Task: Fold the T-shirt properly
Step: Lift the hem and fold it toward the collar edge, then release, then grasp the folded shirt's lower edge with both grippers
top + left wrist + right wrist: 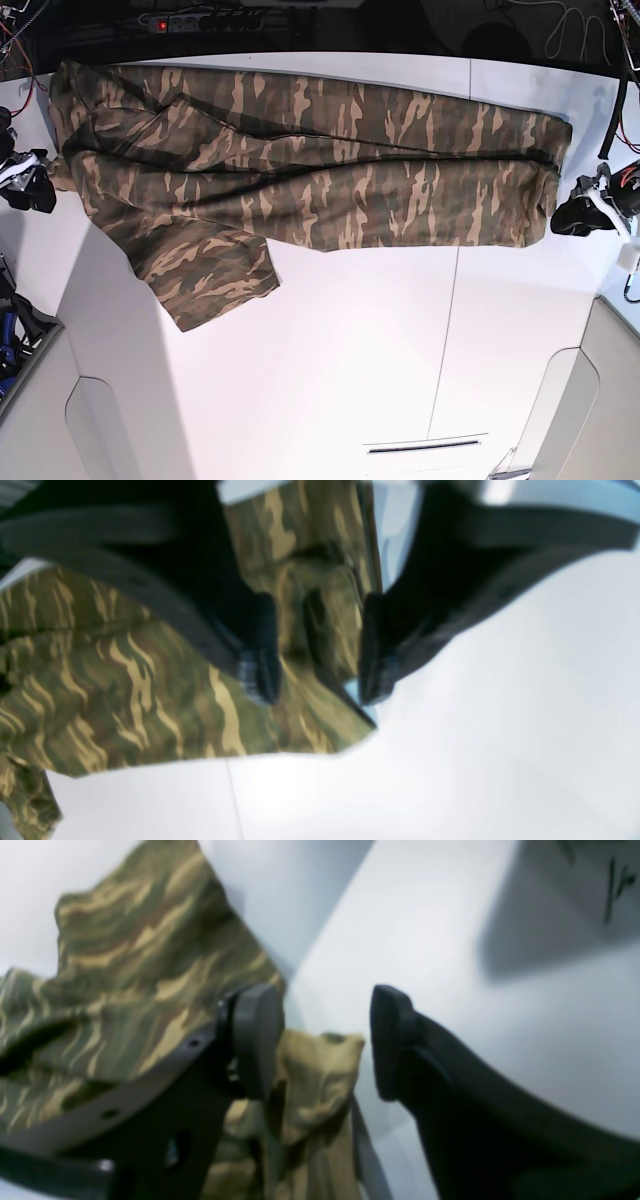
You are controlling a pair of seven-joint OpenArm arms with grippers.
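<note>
A white table point(330, 370) fills most of the base view, with a thin seam running down it right of centre and a short dark slot near the bottom edge. Beyond its far edge, along the top of the frame, the background is dark; a power strip point(195, 20) with a red light sits at upper left and loose cables point(575, 30) trail at upper right. Pale rounded panels stand at the lower left and lower right corners.

The T-shirt point(300, 170) lies stretched sideways across the upper half of the table, reaching from near the left edge to near the right edge. One sleeve point(210, 275) spreads down toward the lower left of the cloth, flat on the table. Long creases run along its length.

The left gripper point(575, 215) is at the right edge of the base view, beside the shirt's right end. In the left wrist view its jaws stand partly apart with a bunched fold of the shirt point(320, 625) between them; the pads do not appear pressed shut on it.

The right gripper point(30, 190) is at the left edge, above the shirt's left end. In the right wrist view its jaws are well apart, with a lump of cloth point(310, 1080) lying between them, nearer the left pad point(255, 1040); no grip on it shows.
</note>
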